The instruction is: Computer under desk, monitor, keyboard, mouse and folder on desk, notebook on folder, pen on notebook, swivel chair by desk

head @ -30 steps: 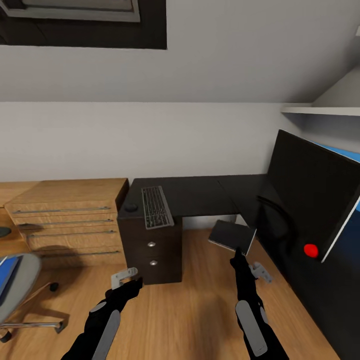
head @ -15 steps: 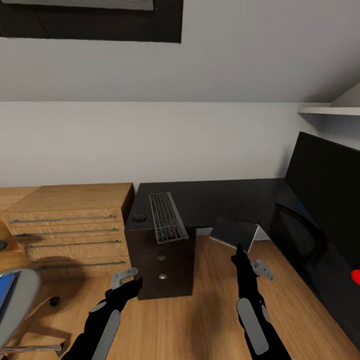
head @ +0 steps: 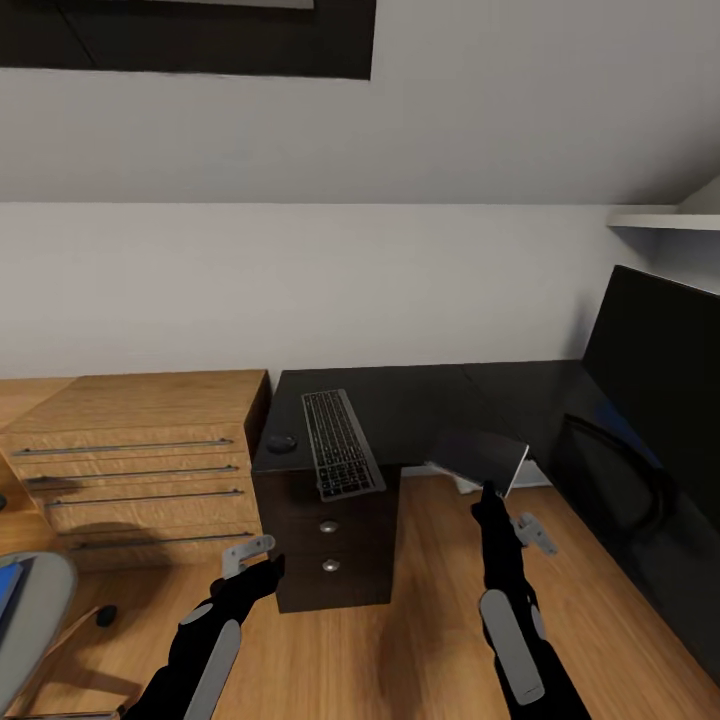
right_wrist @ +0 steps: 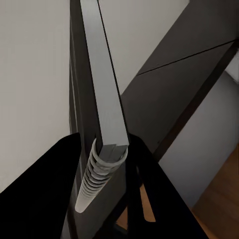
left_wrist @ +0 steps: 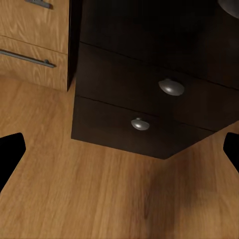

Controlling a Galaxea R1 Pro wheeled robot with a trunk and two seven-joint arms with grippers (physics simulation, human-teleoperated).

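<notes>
Holding the notebook up at the desk's inner corner

Head view: the right gripper (head: 489, 492) is clamped on the near edge of the dark grey notebook (head: 478, 457), which hangs tilted in the air just over the front edge of the glossy black desk (head: 430, 395). The keyboard (head: 338, 455) lies lengthwise on the desk above the dark drawer unit (head: 322, 545), with the small black mouse (head: 281, 442) just beside it on the side of the light-wood cabinet (head: 140, 460). The monitor (head: 665, 350) stands on the desk's right wing. The left gripper (head: 247, 557) hovers over the wood floor, fingers apart and holding nothing. The swivel chair (head: 28, 610), with a sliver of the blue folder (head: 8, 585) on its seat, shows at the lower left edge.

Left wrist view: the drawer unit's three round knobs face the camera; the black fingertips (left_wrist: 11, 152) stand wide at either edge.

Right wrist view: the notebook's spiral-bound spine (right_wrist: 97, 172) sits pinched between the black fingers, the desk top beyond
</notes>
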